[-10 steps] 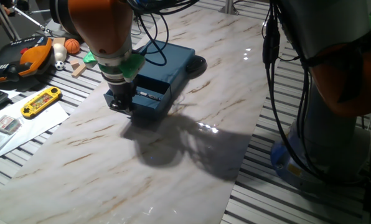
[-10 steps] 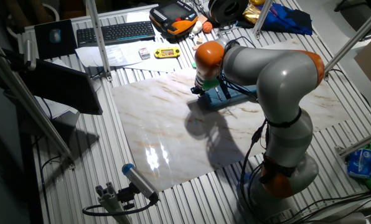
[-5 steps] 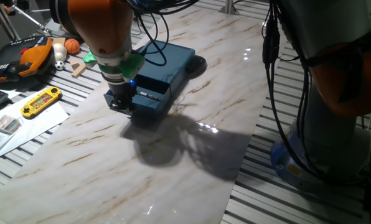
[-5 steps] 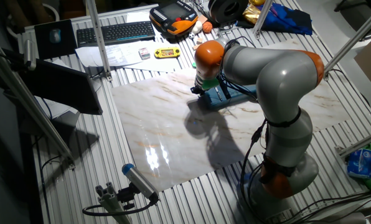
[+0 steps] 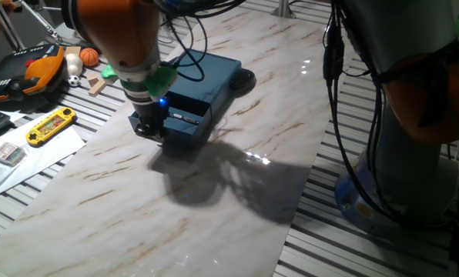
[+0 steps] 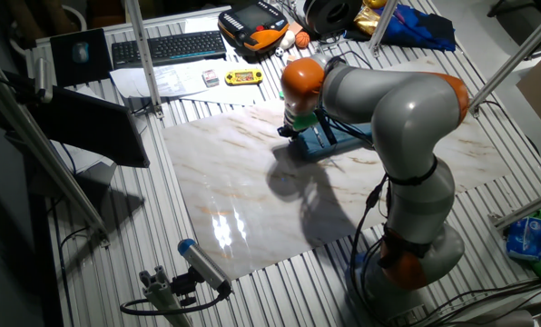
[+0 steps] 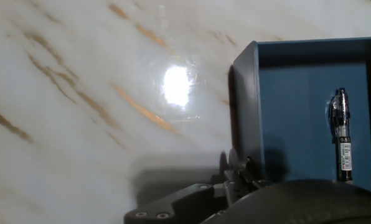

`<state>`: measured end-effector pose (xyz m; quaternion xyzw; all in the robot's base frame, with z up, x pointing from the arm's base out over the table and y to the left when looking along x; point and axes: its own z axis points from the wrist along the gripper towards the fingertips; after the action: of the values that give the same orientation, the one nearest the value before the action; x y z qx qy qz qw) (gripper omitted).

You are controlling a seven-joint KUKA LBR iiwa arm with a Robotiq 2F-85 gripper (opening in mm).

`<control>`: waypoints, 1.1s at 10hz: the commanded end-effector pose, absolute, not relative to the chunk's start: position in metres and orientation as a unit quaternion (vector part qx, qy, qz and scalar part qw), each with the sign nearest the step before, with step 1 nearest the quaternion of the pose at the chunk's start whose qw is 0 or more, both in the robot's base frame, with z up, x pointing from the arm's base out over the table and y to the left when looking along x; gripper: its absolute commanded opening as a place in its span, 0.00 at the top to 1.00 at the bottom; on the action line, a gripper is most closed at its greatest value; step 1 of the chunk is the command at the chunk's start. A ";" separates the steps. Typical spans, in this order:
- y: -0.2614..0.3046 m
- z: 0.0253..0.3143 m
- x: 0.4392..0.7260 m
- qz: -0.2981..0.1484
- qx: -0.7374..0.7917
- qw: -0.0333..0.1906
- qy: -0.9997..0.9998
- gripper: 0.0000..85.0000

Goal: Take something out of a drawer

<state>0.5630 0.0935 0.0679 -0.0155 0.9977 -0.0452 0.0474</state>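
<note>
The dark blue drawer (image 5: 186, 135) stands pulled out of its dark blue box (image 5: 214, 73) on the marble board. A slender dark pen-like stick (image 5: 185, 118) lies inside it. In the hand view the stick (image 7: 341, 134) lies along the right side of the drawer's floor (image 7: 297, 112). My gripper (image 5: 149, 127) is low at the drawer's front, by the small knob (image 7: 232, 163). Its jaws show below the hand in the fixed views. The hand view shows only dark gripper parts (image 7: 232, 180) at the knob, so open or shut does not show.
A yellow handheld game (image 5: 51, 125) lies left of the board on the slatted table. Small balls (image 5: 89, 56) and a black-and-orange device (image 5: 29, 73) lie behind it. A keyboard (image 6: 166, 47) is at the far side. The arm's base (image 6: 416, 245) stands beside the board.
A blue light has come on at the hand. The arm's upper part has shifted slightly up and left. The gripper stays at the drawer's front and the stick has not moved.
</note>
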 end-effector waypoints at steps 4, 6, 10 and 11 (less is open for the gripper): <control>0.094 0.068 0.563 -0.053 0.000 0.052 0.997 1.00; 0.094 0.068 0.563 -0.051 0.001 0.047 0.998 1.00; 0.094 0.068 0.563 -0.056 -0.031 0.045 0.997 1.00; 0.094 0.068 0.563 -0.056 -0.032 0.044 0.997 1.00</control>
<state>0.5629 0.0933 0.0683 -0.0328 0.9968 -0.0576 0.0439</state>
